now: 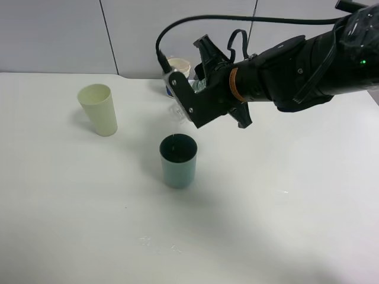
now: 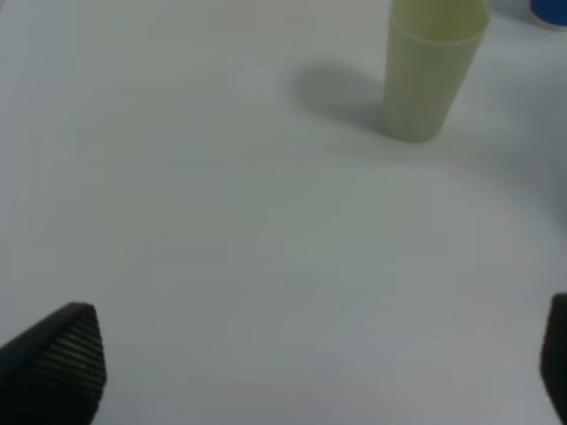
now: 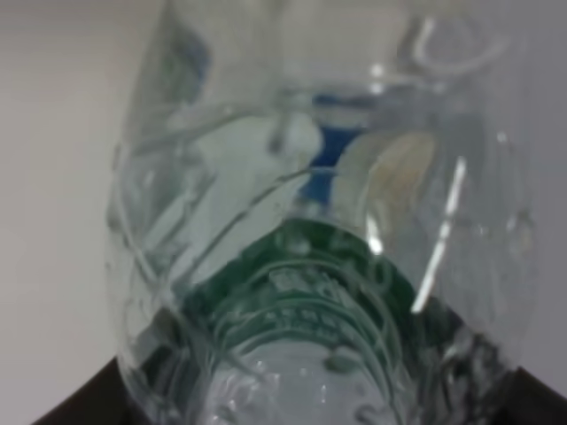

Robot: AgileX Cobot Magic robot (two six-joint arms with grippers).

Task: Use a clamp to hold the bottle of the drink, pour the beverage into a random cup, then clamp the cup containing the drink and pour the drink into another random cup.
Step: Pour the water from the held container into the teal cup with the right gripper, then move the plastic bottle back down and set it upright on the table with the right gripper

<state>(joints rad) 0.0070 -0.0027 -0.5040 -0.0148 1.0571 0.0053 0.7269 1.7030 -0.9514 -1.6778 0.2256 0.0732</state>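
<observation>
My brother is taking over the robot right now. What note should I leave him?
Right gripper: shut on the bottle, which is tipped mouth-down over the green cup.
Left gripper: open, holding nothing, above the table near the cream cup.
Both cups stand upright and apart.
Done: bottle clamped, lifted and tilted over the green cup. I cannot tell if any drink is in the cup.
Left: finish that pour, then clamp the green cup and pour it into the cream cup.
</observation>
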